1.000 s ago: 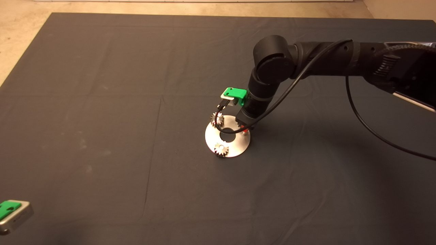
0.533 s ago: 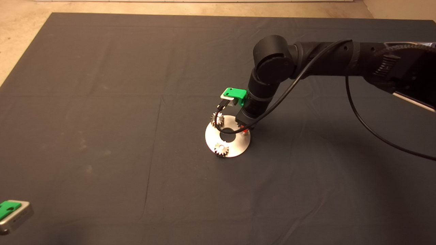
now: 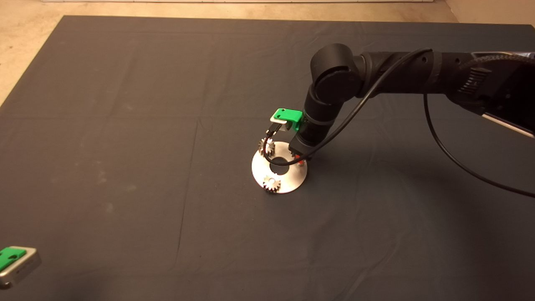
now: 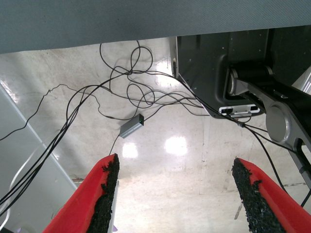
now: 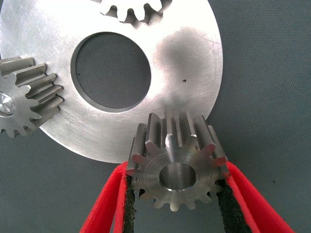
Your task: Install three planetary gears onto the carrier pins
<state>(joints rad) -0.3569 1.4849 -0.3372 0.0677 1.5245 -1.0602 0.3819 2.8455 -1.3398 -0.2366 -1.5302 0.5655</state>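
The right arm (image 3: 401,79) reaches in from the right side of the head view, stretched out almost level, then bends sharply down at a rounded black joint (image 3: 334,79). Below that joint the wrist (image 3: 311,125) slopes down and toward the middle of the mat, with a green bracket (image 3: 287,115) on its side and a black cable (image 3: 439,138) looping beside it. The right gripper (image 5: 177,194) points downward, its two red fingers (image 5: 104,208) pressed with their black pads against either side of a gear (image 5: 177,167). The left gripper (image 4: 175,194) is parked at the lower left edge of the head view, its fingers about half open, holding nothing.
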